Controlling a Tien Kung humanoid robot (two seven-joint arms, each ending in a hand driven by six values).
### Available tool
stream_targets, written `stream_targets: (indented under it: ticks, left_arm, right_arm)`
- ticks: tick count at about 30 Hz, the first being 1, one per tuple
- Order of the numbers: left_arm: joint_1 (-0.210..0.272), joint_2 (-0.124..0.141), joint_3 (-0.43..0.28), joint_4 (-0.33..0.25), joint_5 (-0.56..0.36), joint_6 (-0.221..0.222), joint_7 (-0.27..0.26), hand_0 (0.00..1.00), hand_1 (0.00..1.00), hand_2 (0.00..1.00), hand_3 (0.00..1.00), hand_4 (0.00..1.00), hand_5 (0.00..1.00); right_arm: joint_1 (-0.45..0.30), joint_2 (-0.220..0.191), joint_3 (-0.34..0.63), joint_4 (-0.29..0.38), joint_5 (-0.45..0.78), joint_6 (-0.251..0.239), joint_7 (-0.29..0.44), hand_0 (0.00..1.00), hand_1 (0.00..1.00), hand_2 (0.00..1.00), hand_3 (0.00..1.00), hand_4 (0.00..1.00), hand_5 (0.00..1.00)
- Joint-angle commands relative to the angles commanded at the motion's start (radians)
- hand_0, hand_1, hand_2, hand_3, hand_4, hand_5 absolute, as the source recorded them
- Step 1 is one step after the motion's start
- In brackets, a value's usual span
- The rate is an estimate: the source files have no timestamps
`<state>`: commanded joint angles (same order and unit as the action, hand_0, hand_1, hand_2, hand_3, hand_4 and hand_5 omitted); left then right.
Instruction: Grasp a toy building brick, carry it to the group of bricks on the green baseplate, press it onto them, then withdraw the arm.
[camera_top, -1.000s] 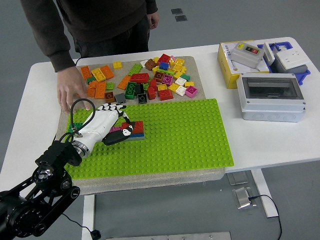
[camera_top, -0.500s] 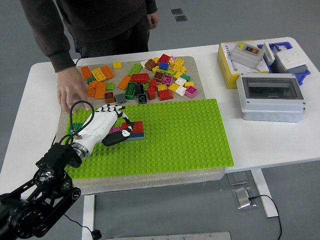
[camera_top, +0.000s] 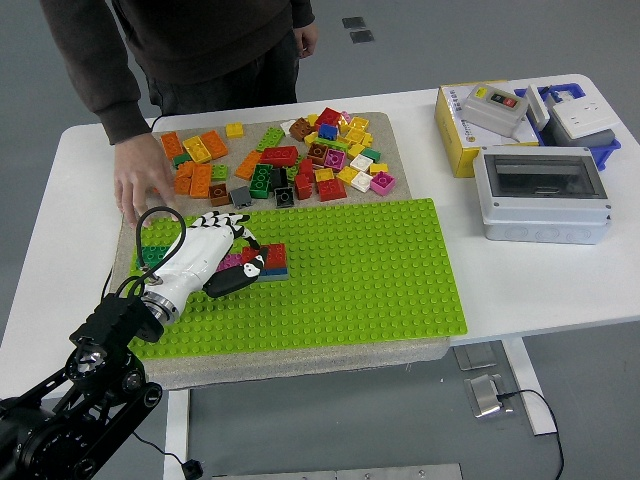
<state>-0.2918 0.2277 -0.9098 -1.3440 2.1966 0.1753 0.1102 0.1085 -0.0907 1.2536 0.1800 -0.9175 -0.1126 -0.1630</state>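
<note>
The green baseplate lies on a beige mat. A small group of bricks, red over blue with a magenta one at its left end, is stuck on the plate's left part. My left hand rests at the group's left end, white back up and fingers loosely spread. Its black thumb lies just in front of the magenta brick, and I see nothing clasped in it. Loose bricks in many colours are heaped on the mat beyond the plate. My right arm is out of view.
A person stands at the far side with one hand flat on the mat's far left corner, close to my hand. A grey enclosure box, a yellow box with a switch and blue trays stand at the right.
My left hand and forearm have slid slightly back toward the near left. The brick group stayed in place on the plate. The person's hand has not moved.
</note>
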Motion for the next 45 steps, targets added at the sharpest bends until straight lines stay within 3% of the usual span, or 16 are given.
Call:
stream_targets:
  ticks: [11,18,35,45]
  left_arm:
    - [0.006,-0.001,-0.015,-0.028,0.008,0.017,-0.009,0.973,0.943,0.92,0.645,0.553,0.86]
    - [0.015,0.003,-0.003,-0.042,0.007,0.003,0.005,0.971,0.94,0.916,0.64,0.55,0.856]
    - [0.016,-0.012,0.023,0.035,-0.024,0.022,-0.022,0.966,0.935,0.914,0.638,0.544,0.839]
    - [0.027,-0.018,0.016,0.035,-0.017,0.03,-0.03,0.964,0.932,0.913,0.644,0.541,0.832]
  right_arm:
    - [0.001,0.0,-0.003,0.0,0.003,-0.001,0.0,0.635,0.628,0.62,0.618,0.438,0.729]
    - [0.002,-0.002,-0.001,0.0,0.003,-0.001,0.0,0.635,0.628,0.621,0.618,0.438,0.73]
    - [0.004,-0.001,0.0,0.0,0.002,0.001,0.002,0.635,0.629,0.62,0.617,0.438,0.727]
    - [0.005,0.001,0.0,0.0,0.001,0.001,0.002,0.636,0.631,0.621,0.617,0.438,0.727]
